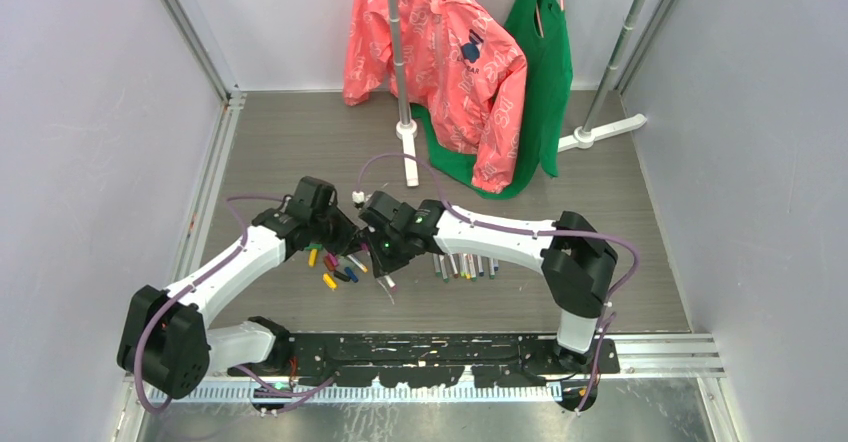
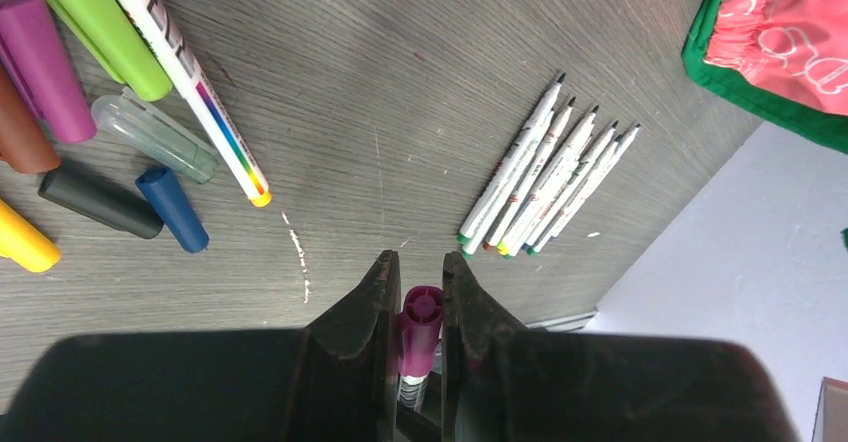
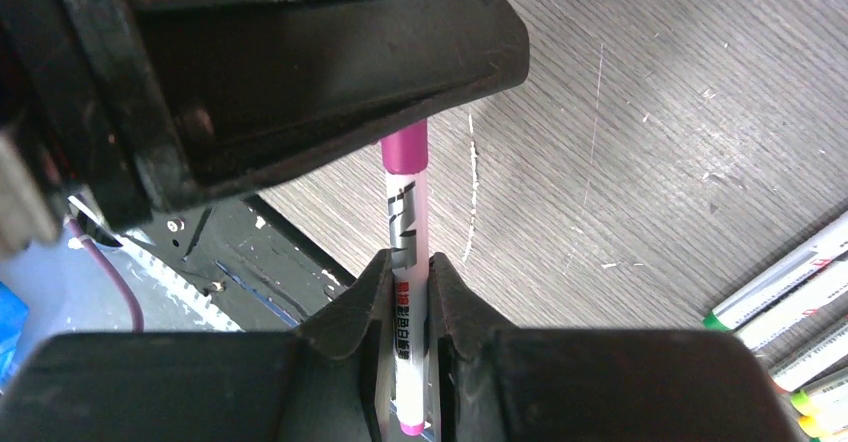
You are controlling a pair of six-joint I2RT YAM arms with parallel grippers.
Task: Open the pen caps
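Left pincer (image 2: 420,267) tight on magenta cap (image 2: 421,327), right pincer (image 3: 410,262) tight on its pen (image 3: 408,212), over scratched grey tabletop (image 2: 400,112), pale walls (image 1: 90,112).

Nothing legible; only blurred black and red print on the magenta-capped pen (image 3: 408,224).
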